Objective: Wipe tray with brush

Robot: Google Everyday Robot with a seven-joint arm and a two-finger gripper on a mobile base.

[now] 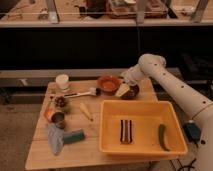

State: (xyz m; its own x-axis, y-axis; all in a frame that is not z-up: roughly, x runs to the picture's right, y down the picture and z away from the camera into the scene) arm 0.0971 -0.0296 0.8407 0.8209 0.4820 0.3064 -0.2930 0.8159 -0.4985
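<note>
The yellow-orange tray (170, 111) sits on the right half of the wooden table. A dark striped block (126, 131) and a green vegetable (162, 136) lie in it. The brush (80, 93) lies flat on the table left of the bowls, with its dark bristle head pointing right toward the red bowl (108, 83). My gripper (126, 80) hangs at the end of the white arm, behind the tray's far wall. It is above the dark bowl (131, 92) and to the right of the brush, not touching it.
A white cup (62, 81) stands at the back left. A brown cone-like thing (61, 101), a tin can (56, 117), a yellow piece (86, 111), a teal block (75, 136) and a grey cloth (54, 141) lie left of the tray. A pale wedge (121, 90) rests in the dark bowl.
</note>
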